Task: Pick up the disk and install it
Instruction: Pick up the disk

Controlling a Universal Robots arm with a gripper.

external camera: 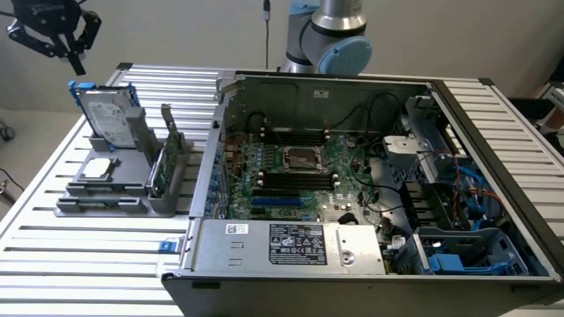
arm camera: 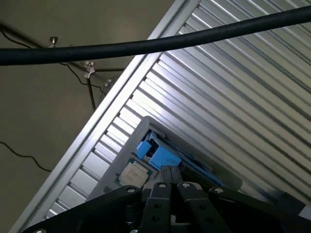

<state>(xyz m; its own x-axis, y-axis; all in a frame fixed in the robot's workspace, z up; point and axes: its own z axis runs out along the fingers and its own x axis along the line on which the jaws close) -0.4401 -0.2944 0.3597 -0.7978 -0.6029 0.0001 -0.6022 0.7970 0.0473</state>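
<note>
The disk (external camera: 110, 117), silver-grey with a white label and a blue frame, stands on edge in a grey holder (external camera: 119, 191) on the slatted table at the exterior view's left. My gripper (external camera: 78, 65) hangs in the air above it and slightly to the left, not touching it. In the wrist view the black fingers (arm camera: 170, 174) are pressed together with nothing between them, and the blue edge of the disk (arm camera: 160, 155) lies just beyond their tips.
The holder also carries a small square CPU chip (external camera: 99, 168) (arm camera: 132, 174) and an upright green card (external camera: 169, 158). An open computer case (external camera: 352, 172) takes up the table's middle and right, with blue drive bays (external camera: 458, 254) at its near right corner. A black cable (arm camera: 146, 46) crosses the wrist view.
</note>
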